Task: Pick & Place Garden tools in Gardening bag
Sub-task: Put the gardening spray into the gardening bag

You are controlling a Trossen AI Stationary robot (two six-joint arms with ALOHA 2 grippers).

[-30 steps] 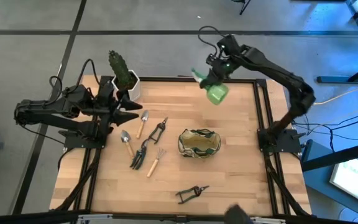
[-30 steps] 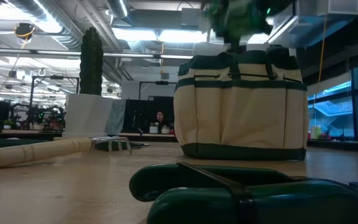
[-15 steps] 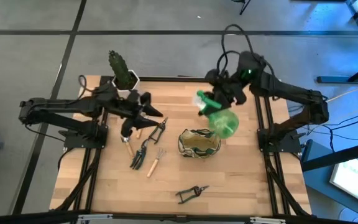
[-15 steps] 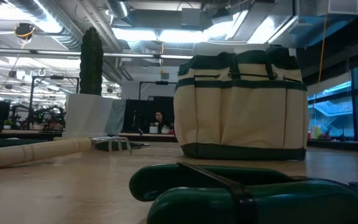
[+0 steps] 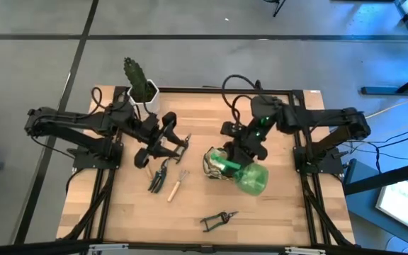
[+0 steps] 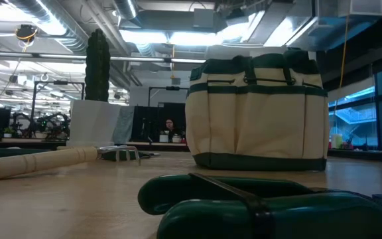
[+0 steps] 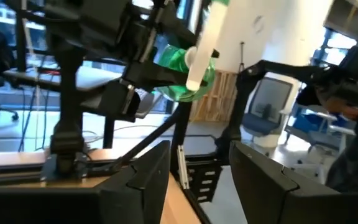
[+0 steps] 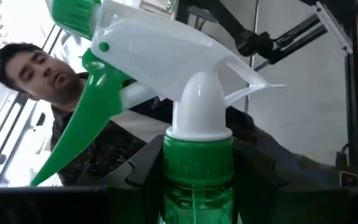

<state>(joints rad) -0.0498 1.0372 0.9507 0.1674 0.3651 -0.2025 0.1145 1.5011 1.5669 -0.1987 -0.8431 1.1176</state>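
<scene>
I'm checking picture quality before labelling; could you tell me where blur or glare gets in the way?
Low view: the dark green handles up front are out of focus, and the ceiling lights glare. Right wrist view: the spray bottle is sharp, the person behind soft. High view: evenly lit.

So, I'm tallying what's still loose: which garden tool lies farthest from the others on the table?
The black pruning shears near the table's front edge. They lie alone, in front of the gardening bag, while the other loose tools cluster together by the left gripper.
</scene>
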